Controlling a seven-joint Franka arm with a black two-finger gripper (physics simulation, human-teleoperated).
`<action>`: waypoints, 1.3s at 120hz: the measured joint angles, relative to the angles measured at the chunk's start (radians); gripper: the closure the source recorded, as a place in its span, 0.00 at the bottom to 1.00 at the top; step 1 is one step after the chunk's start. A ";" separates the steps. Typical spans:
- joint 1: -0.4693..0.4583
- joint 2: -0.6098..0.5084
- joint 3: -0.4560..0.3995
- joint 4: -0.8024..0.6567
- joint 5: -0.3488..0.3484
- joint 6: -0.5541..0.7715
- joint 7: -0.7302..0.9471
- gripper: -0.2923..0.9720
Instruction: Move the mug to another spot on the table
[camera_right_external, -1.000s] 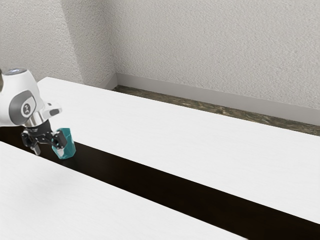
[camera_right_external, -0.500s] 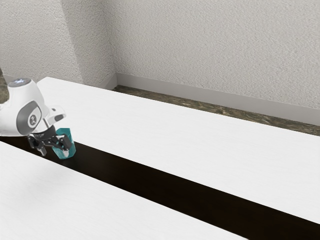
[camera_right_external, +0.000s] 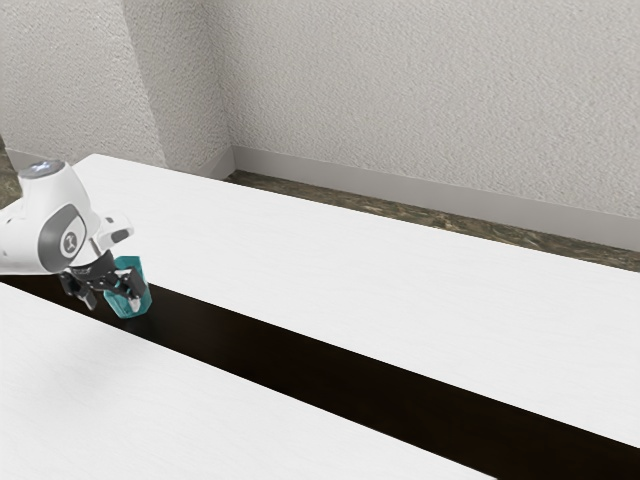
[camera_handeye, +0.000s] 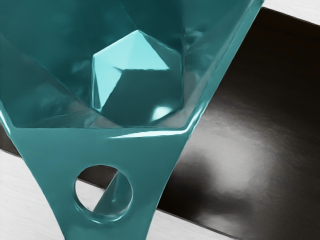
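The black gripper (camera_right_external: 100, 289) hangs low against the teal mug (camera_right_external: 134, 296), which stands on the dark strip (camera_right_external: 300, 360) of the table (camera_right_external: 350, 270) at the exterior view's left; whether it has hold cannot be told; a grip on one thin wall may let the mug tilt or slip.

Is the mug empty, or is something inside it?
Empty: the wrist view looks down into the mug, showing its bare teal bottom.

We note a white desk (camera_right_external: 360, 270) crossed by a black band (camera_right_external: 330, 375), rough grey walls (camera_right_external: 420, 90), a pale skirting board (camera_right_external: 430, 188) and a mottled brown floor (camera_right_external: 450, 218).
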 joint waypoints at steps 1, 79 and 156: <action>0.000 0.003 0.000 0.003 0.000 0.000 0.000 0.23; 0.004 0.078 0.001 0.055 0.000 0.027 0.026 0.32; 0.007 0.085 0.005 0.058 0.000 0.040 0.045 0.67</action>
